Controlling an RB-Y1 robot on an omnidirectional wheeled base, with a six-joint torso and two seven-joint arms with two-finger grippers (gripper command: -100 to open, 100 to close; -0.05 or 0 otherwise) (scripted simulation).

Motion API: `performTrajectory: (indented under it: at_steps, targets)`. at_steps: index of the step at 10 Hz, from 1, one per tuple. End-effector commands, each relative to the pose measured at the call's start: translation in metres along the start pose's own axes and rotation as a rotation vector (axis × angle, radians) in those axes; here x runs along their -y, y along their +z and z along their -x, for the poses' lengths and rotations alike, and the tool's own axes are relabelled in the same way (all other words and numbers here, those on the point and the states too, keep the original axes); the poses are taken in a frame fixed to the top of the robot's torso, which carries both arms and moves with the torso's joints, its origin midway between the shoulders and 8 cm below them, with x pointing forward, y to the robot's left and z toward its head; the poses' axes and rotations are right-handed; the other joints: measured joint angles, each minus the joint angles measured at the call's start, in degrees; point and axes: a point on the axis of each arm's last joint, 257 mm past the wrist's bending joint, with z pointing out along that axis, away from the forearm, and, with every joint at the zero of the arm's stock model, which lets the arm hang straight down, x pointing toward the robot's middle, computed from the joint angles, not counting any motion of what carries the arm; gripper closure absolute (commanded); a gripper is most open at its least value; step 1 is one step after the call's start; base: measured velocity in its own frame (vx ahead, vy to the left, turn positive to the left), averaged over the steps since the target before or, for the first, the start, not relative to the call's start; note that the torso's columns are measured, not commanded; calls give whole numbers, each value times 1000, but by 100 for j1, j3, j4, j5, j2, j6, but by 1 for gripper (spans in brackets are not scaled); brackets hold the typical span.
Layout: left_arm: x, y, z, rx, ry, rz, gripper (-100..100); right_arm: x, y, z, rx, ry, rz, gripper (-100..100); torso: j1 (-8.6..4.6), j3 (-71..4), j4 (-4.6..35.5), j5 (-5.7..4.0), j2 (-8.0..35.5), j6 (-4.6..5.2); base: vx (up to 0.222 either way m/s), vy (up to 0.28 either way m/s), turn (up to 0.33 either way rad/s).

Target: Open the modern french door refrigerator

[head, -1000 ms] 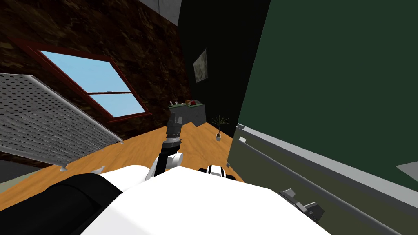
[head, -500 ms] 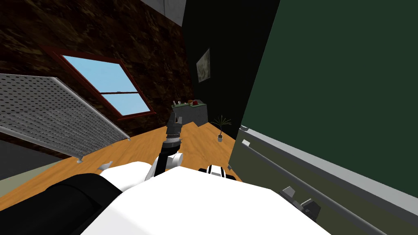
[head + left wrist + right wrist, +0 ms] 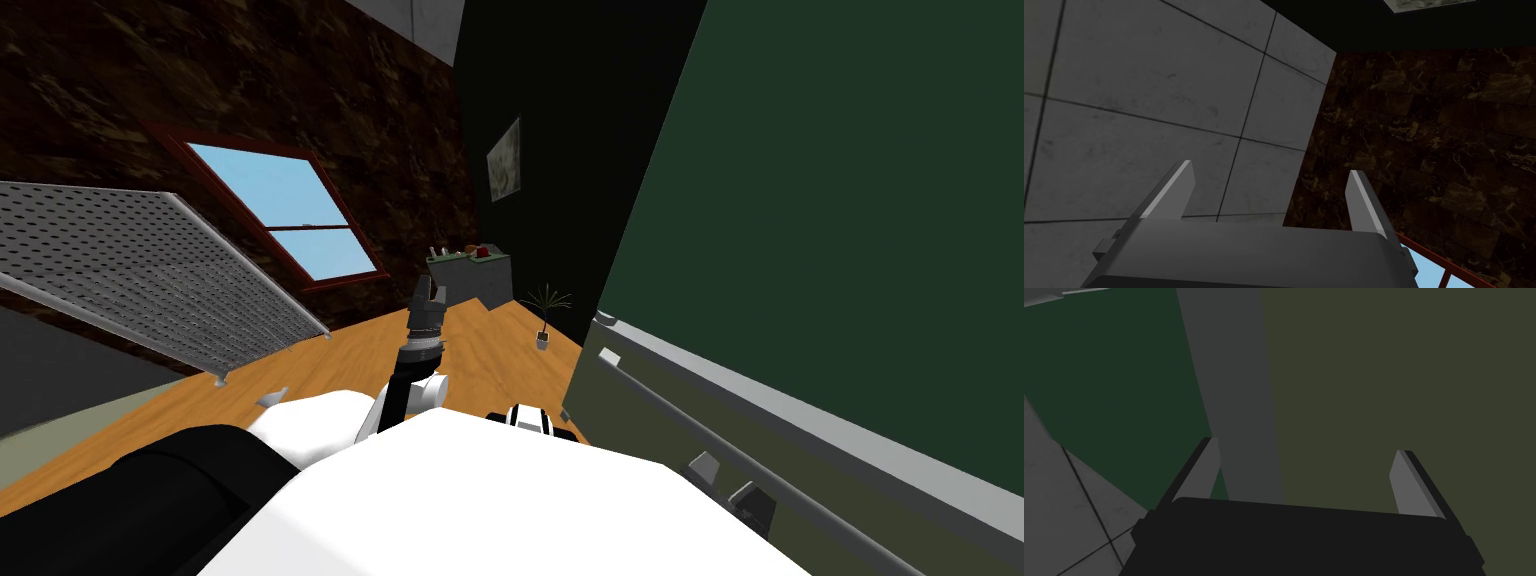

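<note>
**While the Door Stood Shut: Approach Made, Opening Not Begun**

Although the right hand (image 3: 725,478) hung close to the refrigerator (image 3: 625,425), no part of the opening itself was found done. No gap or swung leaf showed anywhere along the olive-grey front, so the door was judged fully closed.

Location. The refrigerator stood at the right-hand edge of the wooden floor (image 3: 480,350), backed by a dark green surface (image 3: 850,200), close at the robot's right side.

Right hand. Its fingers were spread wide and held nothing. In the head view the fingertips lay just beside the long grey handle (image 3: 660,395); contact could not be confirmed. In the right wrist view they faced the flat olive front. A grey band (image 3: 1234,388), bordering that front and the green surface, passed just inside one finger.

Left hand (image 3: 431,290). It was raised ahead of the robot, over the floor and well apart from the refrigerator, with its fingers open and empty.

Orientation. The handle's long axis ran along the front, parallel to the pale grey edge, from the far end towards the robot. The slant was not shared by the whole head view and was judged the perspective's, so the bar was judged level. The front faced out across the floor, towards the robot.

Outstanding. Closing the fingers round the handle and drawing the leaf outward on its hinge both remained to be done.
</note>
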Motion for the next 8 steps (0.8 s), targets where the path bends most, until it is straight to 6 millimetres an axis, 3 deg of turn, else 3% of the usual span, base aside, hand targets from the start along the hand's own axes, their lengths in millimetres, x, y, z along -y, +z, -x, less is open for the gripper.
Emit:
performTrajectory:
  at_steps: [1, 6, 7, 8]
  targets:
    - [0, 0, 0, 0, 0, 0, 0, 11, -3, 7, 47, -15, -50, -100, -2, 1, 0, 0, 2, 2, 29, 1, 51]
    - [0, 0, 0, 0, 0, 0, 0, 24, -6, 14, 87, -23, -100, -100, 0, 4, 2, 0, 6, 1, 20, 1, 37]
    - [0, 0, 0, 0, 0, 0, 0, 18, 11, 14, 88, -25, -104, -100, -2, 4, 2, 0, 7, 2, -32, 37, 2]
    - [0, 0, 0, 0, 0, 0, 0, 18, 11, 14, 88, -25, -104, -100, 8, 8, 4, 2, 15, 0, -42, 46, 3]
